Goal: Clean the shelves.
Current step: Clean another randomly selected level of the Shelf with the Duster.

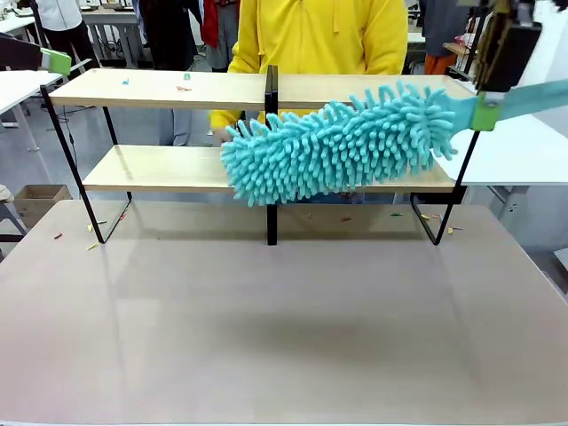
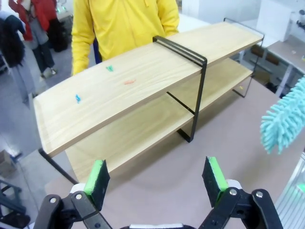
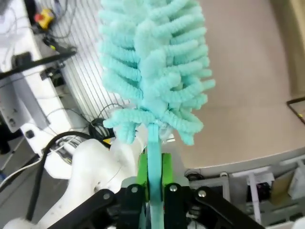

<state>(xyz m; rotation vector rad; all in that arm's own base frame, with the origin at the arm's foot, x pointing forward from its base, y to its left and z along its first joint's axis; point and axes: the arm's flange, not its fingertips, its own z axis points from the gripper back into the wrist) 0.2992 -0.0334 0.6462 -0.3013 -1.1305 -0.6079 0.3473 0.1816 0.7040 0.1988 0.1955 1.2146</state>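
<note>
**Duster Hanging at the Shelves**

The right gripper (image 3: pixel 153 167) is clamping the handle of a teal duster (image 1: pixel 342 142), its fingers shut tight on it. The fluffy head is hanging across the front of the shelves (image 1: pixel 169 89), just right of their centre post. The shelves are standing along the table's (image 1: pixel 266 319) far edge. The left gripper (image 2: pixel 157 179) is hovering wide open near their left end, holding nothing.

Near: matte grey-beige work table (image 1: pixel 266 337), few scraps (image 1: pixel 92 246) along its far edge. Far left: white table (image 1: pixel 18 89); far right: second one (image 1: pixel 519 151). Grey floor (image 1: pixel 27 164), cardboard box (image 1: pixel 37 200) left. Even diffuse light.
</note>
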